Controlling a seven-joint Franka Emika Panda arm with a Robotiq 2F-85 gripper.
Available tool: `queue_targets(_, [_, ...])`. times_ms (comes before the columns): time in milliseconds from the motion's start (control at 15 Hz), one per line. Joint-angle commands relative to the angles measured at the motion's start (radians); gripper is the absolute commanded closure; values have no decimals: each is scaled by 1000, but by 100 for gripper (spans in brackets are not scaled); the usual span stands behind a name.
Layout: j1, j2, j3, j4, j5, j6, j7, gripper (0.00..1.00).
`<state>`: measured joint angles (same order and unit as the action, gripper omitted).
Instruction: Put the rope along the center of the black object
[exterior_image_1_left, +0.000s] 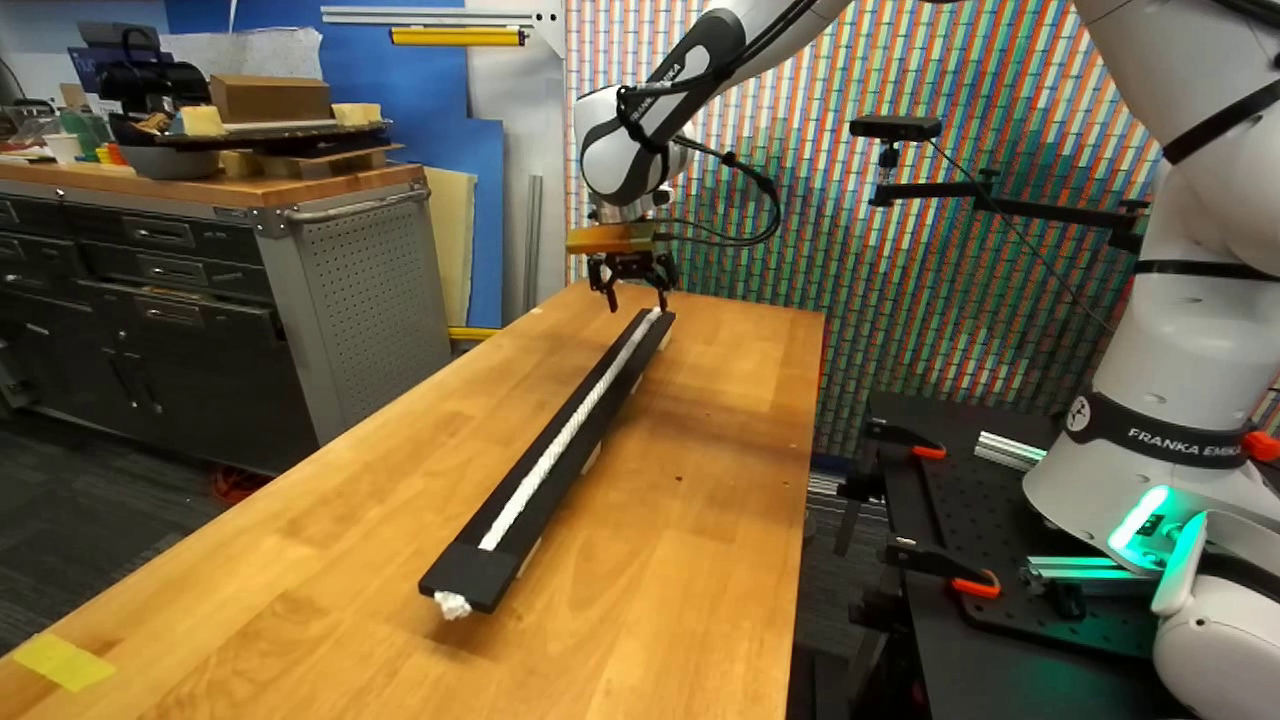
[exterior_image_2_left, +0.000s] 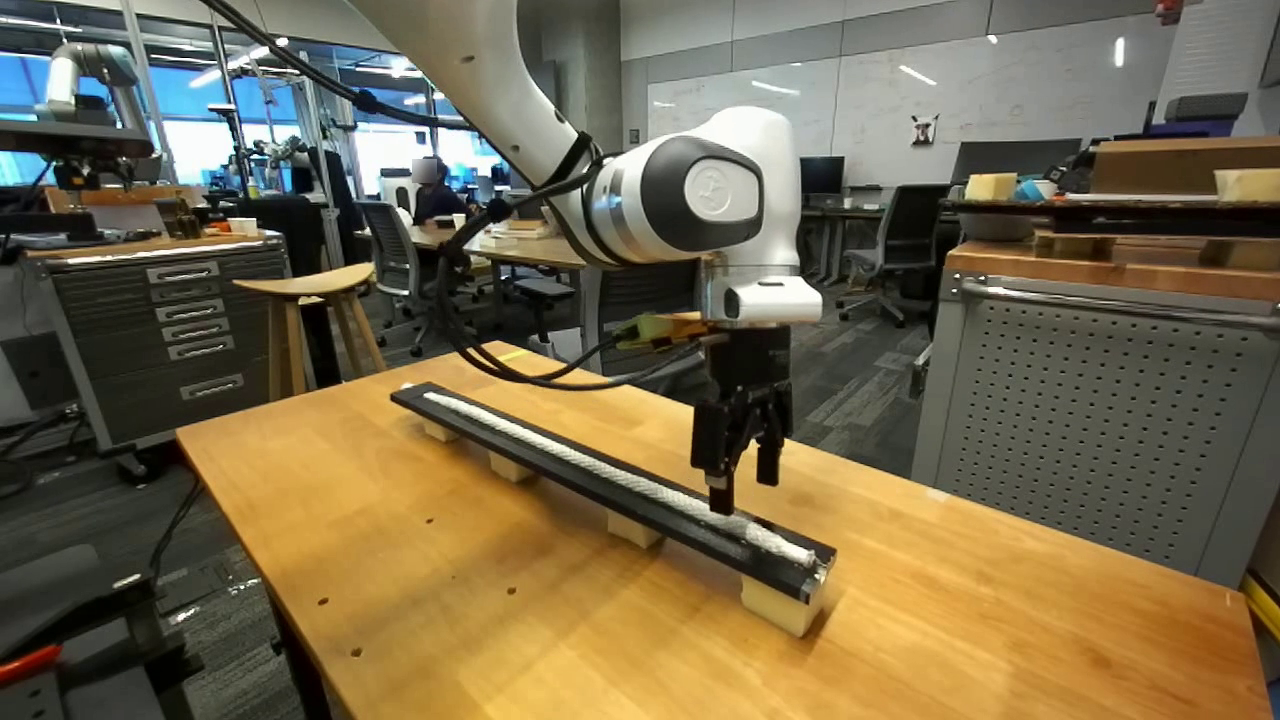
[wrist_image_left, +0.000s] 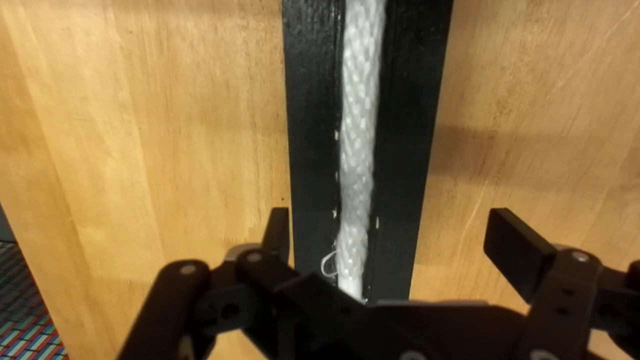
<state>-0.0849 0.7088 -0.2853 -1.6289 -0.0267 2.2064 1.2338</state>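
The long narrow black bar (exterior_image_1_left: 478, 574) stands raised on the wooden table; its top also shows in an exterior view (exterior_image_2_left: 600, 491). The white rope (exterior_image_1_left: 565, 438) lies lengthwise along the bar's middle, and appears so in an exterior view (exterior_image_2_left: 600, 471) too. At one end the rope passes under a flat black section, and a frayed white tip (exterior_image_1_left: 453, 604) sticks out. My gripper (exterior_image_1_left: 637, 303) is open and empty above the opposite end; in an exterior view (exterior_image_2_left: 744, 492) it hangs over the rope. In the wrist view the fingers (wrist_image_left: 390, 230) straddle rope (wrist_image_left: 357, 125) and bar (wrist_image_left: 407, 125), touching neither.
Several pale blocks (exterior_image_2_left: 780, 605) hold the bar off the wooden table (exterior_image_2_left: 400, 560). Yellow tape (exterior_image_1_left: 65, 660) lies at a table corner. A grey cabinet (exterior_image_1_left: 370, 290) stands past the table's edge. A camera on a black bracket (exterior_image_1_left: 895, 128) stands behind the table.
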Motion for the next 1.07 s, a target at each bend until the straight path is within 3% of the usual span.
queue_targets(0, [2,-89,11,-38,-14,-1,-56,0])
queue_targets(200, [6,-152,21,-53,-31,-30,-139,1])
queue_targets(1000, [-6,-378,123,-149,4,-143,-744,0])
